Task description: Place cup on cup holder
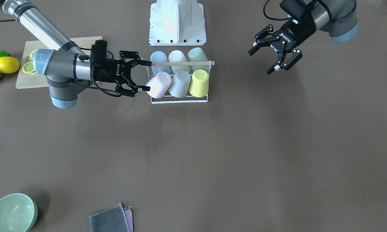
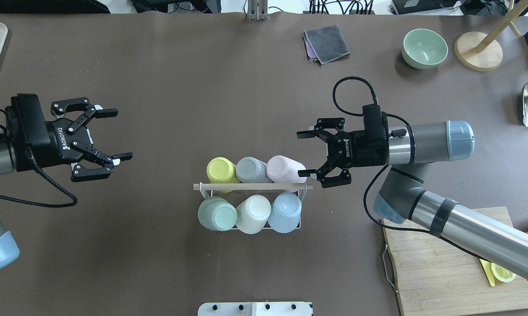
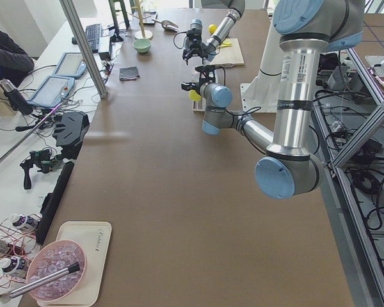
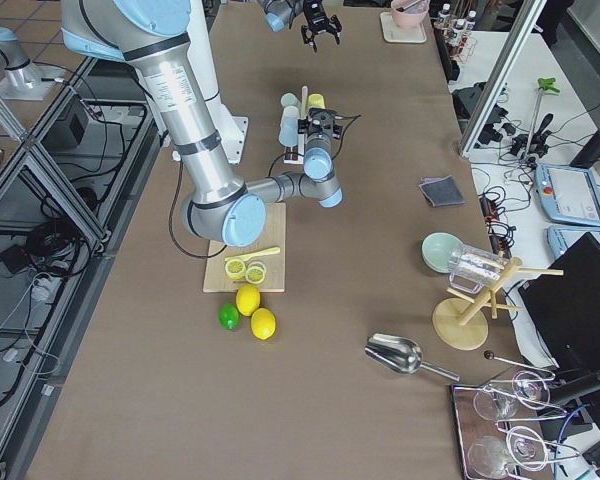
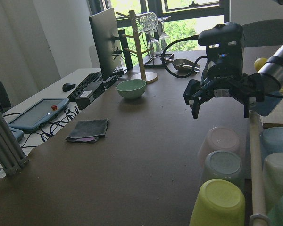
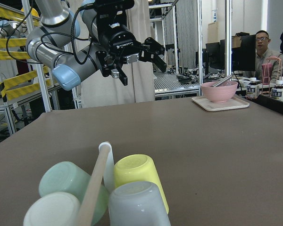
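Far left of the cup holder (image 2: 246, 186) we see the left gripper (image 2: 122, 134), its fingers spread. On the holder, the pink cup (image 2: 283, 169) sits at the far row's right end, beside a grey cup (image 2: 251, 169). Just right of the holder, the right gripper (image 2: 300, 153) has its fingers apart, one tip beside the pink cup. A cutting board (image 2: 439, 267) lies farther right.

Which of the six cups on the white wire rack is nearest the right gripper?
The pale pink cup, ending the row farther from the robot; the open right gripper has one finger beside it.
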{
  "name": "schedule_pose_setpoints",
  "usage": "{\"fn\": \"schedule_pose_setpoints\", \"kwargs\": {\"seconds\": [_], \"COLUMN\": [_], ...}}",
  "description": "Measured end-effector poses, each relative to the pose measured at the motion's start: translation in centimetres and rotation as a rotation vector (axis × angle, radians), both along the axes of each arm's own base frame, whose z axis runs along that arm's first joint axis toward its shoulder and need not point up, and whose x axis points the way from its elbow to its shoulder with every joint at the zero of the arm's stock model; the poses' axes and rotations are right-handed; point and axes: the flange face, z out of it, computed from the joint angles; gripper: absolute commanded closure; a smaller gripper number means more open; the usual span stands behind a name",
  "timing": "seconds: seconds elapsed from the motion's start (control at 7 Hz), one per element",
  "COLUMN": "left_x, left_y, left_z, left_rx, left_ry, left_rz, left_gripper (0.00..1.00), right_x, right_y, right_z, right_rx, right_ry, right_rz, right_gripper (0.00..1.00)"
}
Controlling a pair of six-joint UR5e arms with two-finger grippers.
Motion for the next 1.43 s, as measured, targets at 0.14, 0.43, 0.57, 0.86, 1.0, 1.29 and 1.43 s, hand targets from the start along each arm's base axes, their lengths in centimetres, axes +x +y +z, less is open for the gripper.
{"fn": "schedule_pose_setpoints", "kwargs": {"seconds": [0.14, 0.43, 0.57, 0.86, 1.0, 1.29, 1.43], "left_x": [-1.0, -2.9, -3.9, -6.6, -8.1, -12.4, -15.1], "left_y": [-0.3, -0.6, -0.8, -1.7, -2.1, -3.3, -3.8], "left_z": [1.9, 7.8, 10.4, 13.0, 13.7, 15.7, 17.0], "left_rx": [-0.05, -0.24, -0.384, -0.72, -0.842, -1.053, -1.155], "left_ry": [-0.062, -0.261, -0.379, -0.56, -0.609, -0.665, -0.666], "left_rz": [-0.009, -0.007, 0.03, 0.092, 0.084, 0.009, -0.03], "left_gripper": [0.01, 0.01, 0.01, 0.01, 0.01, 0.01, 0.01], "right_x": [2.0, 6.7, 9.8, 17.0, 20.3, 26.1, 28.7], "right_y": [-0.6, -3.6, -5.9, -10.9, -12.6, -14.5, -15.2], "right_z": [0.6, 3.4, 5.5, 10.1, 13.0, 18.6, 20.7], "right_rx": [-0.005, -0.049, -0.128, -0.413, -0.598, -1.011, -1.213], "right_ry": [0.019, 0.162, 0.281, 0.51, 0.593, 0.729, 0.793], "right_rz": [0.005, -0.005, -0.016, -0.044, -0.045, -0.011, 0.053], "right_gripper": [0.0, 0.0, 0.0, 0.0, 0.0, 0.0, 0.0]}}
